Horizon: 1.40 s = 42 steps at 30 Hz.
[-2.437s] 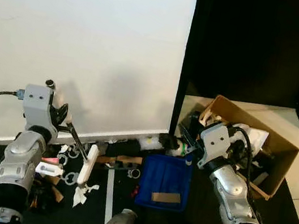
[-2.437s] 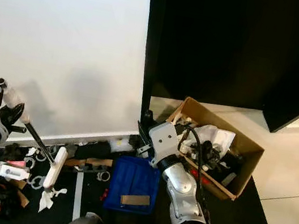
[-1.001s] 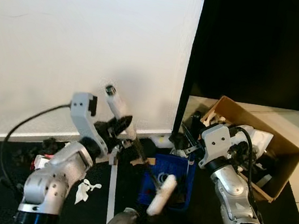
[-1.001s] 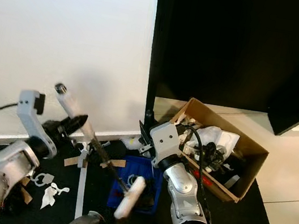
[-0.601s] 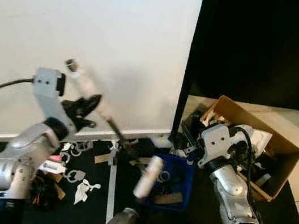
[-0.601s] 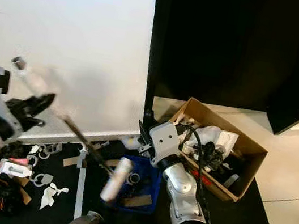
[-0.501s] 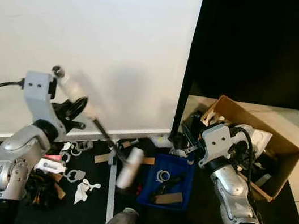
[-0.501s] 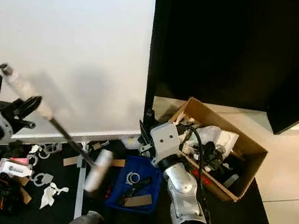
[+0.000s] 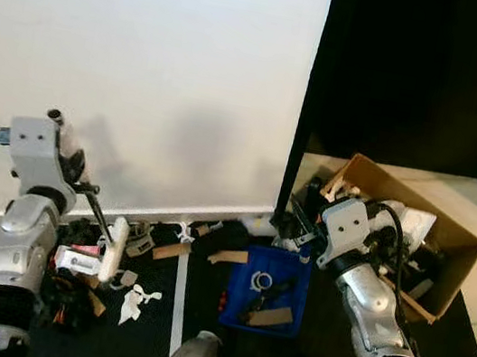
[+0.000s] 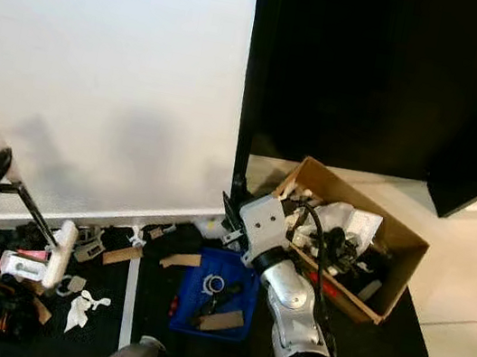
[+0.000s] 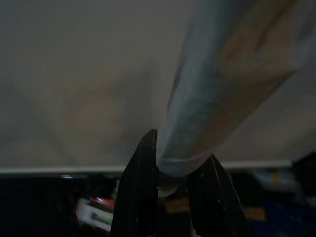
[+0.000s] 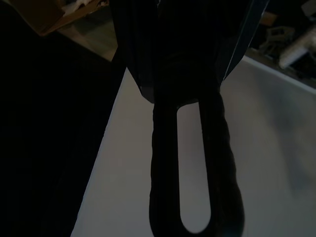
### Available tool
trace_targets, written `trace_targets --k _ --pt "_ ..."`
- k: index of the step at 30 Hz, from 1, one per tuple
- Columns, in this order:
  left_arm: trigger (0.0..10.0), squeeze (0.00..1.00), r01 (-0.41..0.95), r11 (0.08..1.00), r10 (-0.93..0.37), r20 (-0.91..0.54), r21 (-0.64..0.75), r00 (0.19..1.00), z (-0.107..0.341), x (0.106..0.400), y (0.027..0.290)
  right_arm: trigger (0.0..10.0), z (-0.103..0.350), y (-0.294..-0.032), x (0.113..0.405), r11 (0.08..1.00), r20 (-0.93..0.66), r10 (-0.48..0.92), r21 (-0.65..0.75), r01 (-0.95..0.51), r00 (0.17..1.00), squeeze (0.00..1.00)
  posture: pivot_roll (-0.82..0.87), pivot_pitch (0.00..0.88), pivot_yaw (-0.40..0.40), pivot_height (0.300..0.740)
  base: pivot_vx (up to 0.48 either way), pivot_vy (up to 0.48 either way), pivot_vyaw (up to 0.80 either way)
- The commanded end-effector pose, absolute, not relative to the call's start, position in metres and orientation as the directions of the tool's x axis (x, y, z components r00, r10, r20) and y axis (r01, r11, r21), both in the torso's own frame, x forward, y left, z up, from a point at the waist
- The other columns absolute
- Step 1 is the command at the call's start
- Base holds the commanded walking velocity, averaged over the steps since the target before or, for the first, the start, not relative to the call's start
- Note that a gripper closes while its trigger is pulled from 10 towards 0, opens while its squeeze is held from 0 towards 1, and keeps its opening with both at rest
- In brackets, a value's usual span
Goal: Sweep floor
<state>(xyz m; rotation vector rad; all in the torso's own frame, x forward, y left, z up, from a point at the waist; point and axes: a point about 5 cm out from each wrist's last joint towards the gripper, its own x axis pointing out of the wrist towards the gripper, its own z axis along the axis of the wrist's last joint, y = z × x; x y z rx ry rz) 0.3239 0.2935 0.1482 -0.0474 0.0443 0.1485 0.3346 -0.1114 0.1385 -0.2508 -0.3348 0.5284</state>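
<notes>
— Step in hand? Where's the brush?

— Mid-sweep, likely. Left claw (image 11: 173,197) clamped on the brush (image 9: 114,249), head down among scraps (image 9: 137,302) at eight o'clock. Blue dustpan (image 9: 267,290) at six, right claw (image 9: 296,229) gripping its handle (image 12: 197,168).

— Next?

— Probably dragging scraps toward five o'clock, into the dustpan. Cardboard box (image 9: 448,237) beyond, between three and four.

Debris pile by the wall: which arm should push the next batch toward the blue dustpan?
Left. Its gripper is shut on the brush, whose head sits at the debris pile. The right gripper holds the blue dustpan.
</notes>
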Motion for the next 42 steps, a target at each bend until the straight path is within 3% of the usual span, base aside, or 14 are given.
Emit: trace_targets --k 1,2,5,14,25,32,38,42 --pt "10.0 0.11 -0.108 0.99 0.098 -0.098 -0.096 0.99 0.129 0.324 0.282 10.0 0.125 -0.11 0.329 0.83 0.198 0.536 -0.303 -0.469 0.821 0.0 0.09 0.391 0.106 0.74 0.0 0.0 0.0" --pt "10.0 0.11 -0.108 0.99 0.098 -0.098 -0.096 0.99 0.129 0.324 0.282 10.0 0.125 -0.11 0.329 0.83 0.198 0.536 -0.303 -0.469 0.821 0.0 0.09 0.391 0.106 0.74 0.0 0.0 0.0" --pt "10.0 0.1 0.043 0.971 -0.071 -0.112 -0.235 0.991 0.121 0.328 0.252 10.0 0.125 -0.115 0.328 0.834 0.199 0.527 -0.306 -0.459 0.826 0.0 0.09 0.393 0.108 0.74 0.0 0.0 0.0" --pt "10.0 0.1 0.275 0.903 -0.301 -0.029 -0.331 0.953 0.13 0.319 0.207 10.0 0.124 -0.114 0.327 0.837 0.198 0.523 -0.303 -0.456 0.829 0.0 0.1 0.387 0.114 0.74 0.0 0.0 0.0" --pt "10.0 0.1 0.364 0.843 -0.382 0.035 -0.395 0.923 0.147 0.302 0.186 10.0 0.125 -0.11 0.329 0.835 0.201 0.528 -0.299 -0.461 0.825 0.0 0.11 0.378 0.111 0.74 0.0 0.0 0.0" --pt "10.0 0.11 0.455 0.743 -0.466 0.108 -0.49 0.878 0.171 0.287 0.159 10.0 0.126 -0.109 0.331 0.838 0.203 0.525 -0.295 -0.46 0.826 0.0 0.12 0.369 0.115 0.74 0.0 0.0 0.0" --pt "10.0 0.1 0.508 0.73 -0.518 0.115 -0.458 0.848 0.183 0.279 0.157 10.0 0.125 -0.109 0.331 0.841 0.205 0.521 -0.294 -0.455 0.829 0.0 0.13 0.366 0.119 0.74 0.0 0.0 0.0" --pt "10.0 0.1 0.504 0.791 -0.495 0.122 -0.347 0.86 0.202 0.278 0.176 10.0 0.125 -0.11 0.331 0.843 0.207 0.516 -0.293 -0.451 0.831 0.0 0.13 0.366 0.123 0.74 0.0 0.0 0.0"
